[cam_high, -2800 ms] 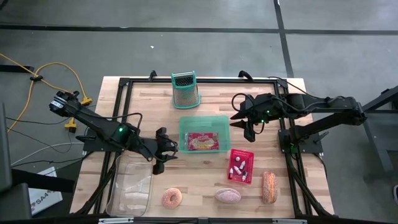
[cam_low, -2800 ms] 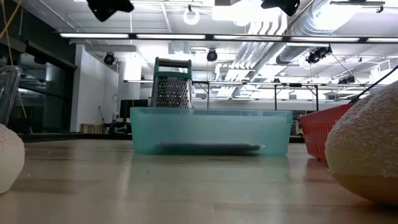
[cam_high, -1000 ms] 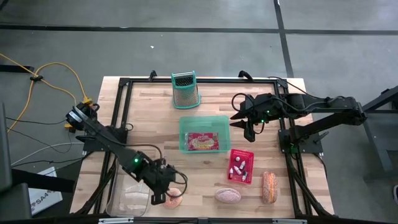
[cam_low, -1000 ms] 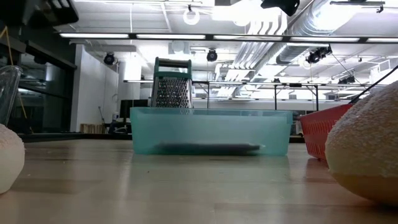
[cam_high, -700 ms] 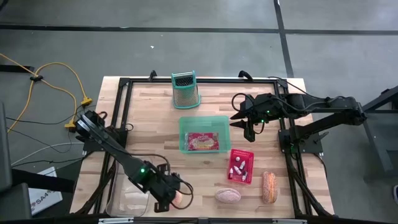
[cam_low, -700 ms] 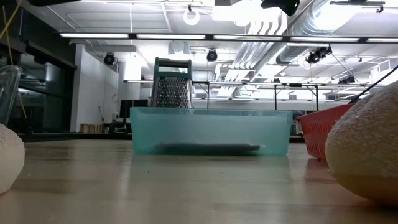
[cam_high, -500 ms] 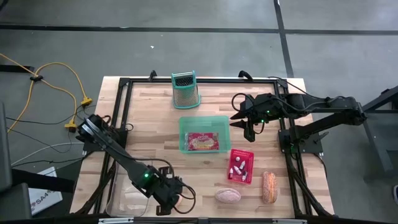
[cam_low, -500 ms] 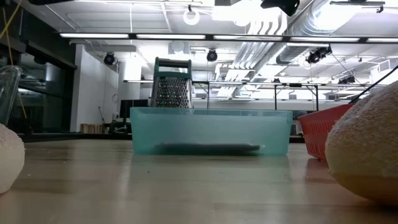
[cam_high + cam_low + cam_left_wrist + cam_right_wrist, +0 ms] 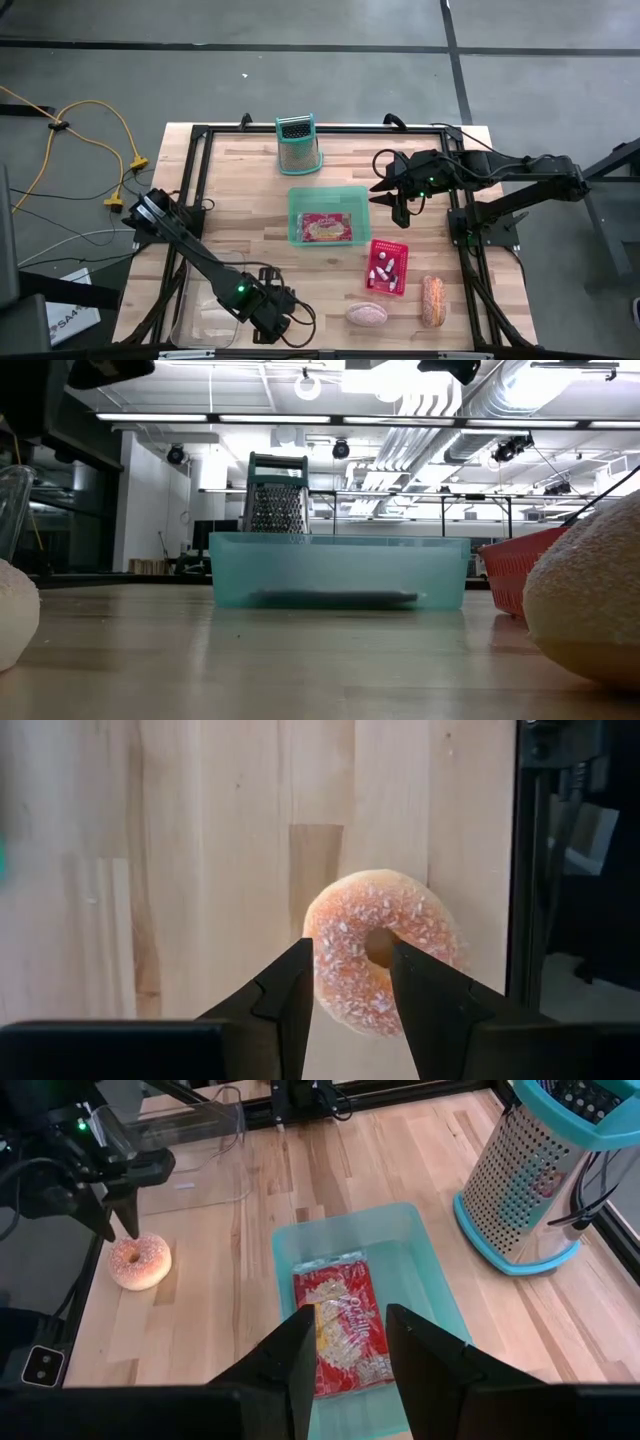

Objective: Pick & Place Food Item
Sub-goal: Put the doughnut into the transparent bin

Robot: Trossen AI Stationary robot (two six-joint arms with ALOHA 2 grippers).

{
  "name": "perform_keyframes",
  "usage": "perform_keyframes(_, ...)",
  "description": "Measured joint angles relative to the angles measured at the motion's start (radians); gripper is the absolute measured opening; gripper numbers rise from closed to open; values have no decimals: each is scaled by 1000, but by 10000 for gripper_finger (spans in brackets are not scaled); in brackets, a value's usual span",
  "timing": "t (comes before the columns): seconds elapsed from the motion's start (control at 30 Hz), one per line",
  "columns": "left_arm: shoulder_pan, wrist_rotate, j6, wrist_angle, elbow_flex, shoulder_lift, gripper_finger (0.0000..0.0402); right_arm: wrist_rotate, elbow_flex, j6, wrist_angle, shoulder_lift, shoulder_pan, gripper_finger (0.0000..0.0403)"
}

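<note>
Left gripper [image 9: 350, 995] is narrowly parted over the pink sugared ring donut [image 9: 380, 950] at the wooden table's [image 9: 230, 180] near edge, not gripping, beside the clear glass tray [image 9: 195, 1130]. Farther back, the teal plastic bin [image 9: 328, 215] holds a red snack packet [image 9: 342, 1330]; the right gripper [image 9: 345, 1342] hangs narrow and empty above it, the teal-framed metal grater [image 9: 298, 145] behind.

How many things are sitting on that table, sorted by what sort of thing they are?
Baked foods: 3: sugared donut, pink bun, bread loaf
Containers: 3: teal bin, red basket, clear tray
Food packets: 1: red packet
Kitchen tools: 1: grater
Small white items: about 4
Total: about 12

A lab hall: exposed ceiling ducts [image 9: 520, 400], strip lights [image 9: 200, 417], concrete floor [image 9: 320, 80].
</note>
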Motion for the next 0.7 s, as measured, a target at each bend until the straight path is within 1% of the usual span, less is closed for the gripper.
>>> perform_keyframes(0.33,-3,-7,-26,11,-2,44,128,0,0,0,14,0,0,112)
perform_keyframes(0.47,-3,11,-32,25,-2,60,128,0,0,0,23,0,0,112)
perform_keyframes(0.57,-4,37,-72,32,-1,72,128,0,0,0,27,0,0,112)
perform_keyframes(0.7,-7,41,-81,36,-1,87,128,0,0,0,35,0,0,112)
